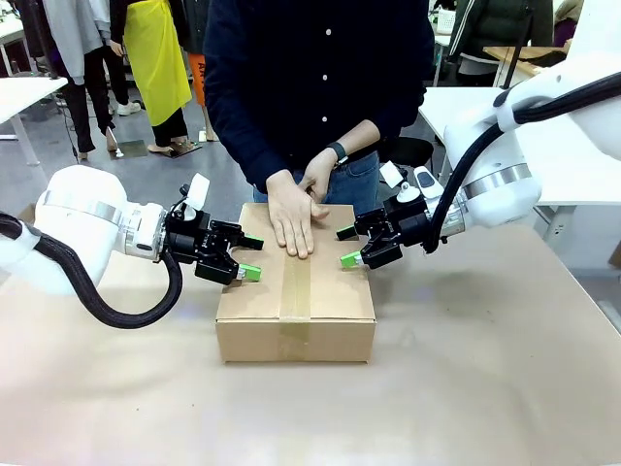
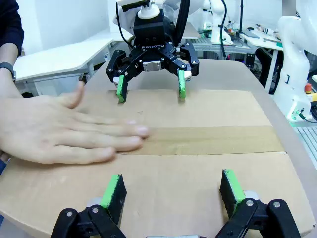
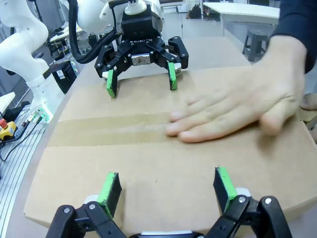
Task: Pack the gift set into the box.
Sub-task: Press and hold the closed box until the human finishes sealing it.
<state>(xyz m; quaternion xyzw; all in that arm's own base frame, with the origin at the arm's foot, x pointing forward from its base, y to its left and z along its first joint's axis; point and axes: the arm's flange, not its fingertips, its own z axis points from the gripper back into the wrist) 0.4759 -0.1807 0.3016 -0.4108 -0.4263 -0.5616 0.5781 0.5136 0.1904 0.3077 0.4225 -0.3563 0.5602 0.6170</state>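
I see the box [image 1: 296, 309] closed at table centre, tape strip [image 2: 208, 140] along its seam (a person's hand [image 1: 290, 219] flat on it); my left gripper [image 1: 240, 258] and right gripper [image 1: 346, 247] sit spread over opposite edges

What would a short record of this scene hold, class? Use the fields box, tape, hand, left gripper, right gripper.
box: closed, flaps down, on the table
tape: brown strip along the top seam
hand: person's, flat on the taped seam
left gripper: open, at the box's left edge
right gripper: open, at the box's right edge
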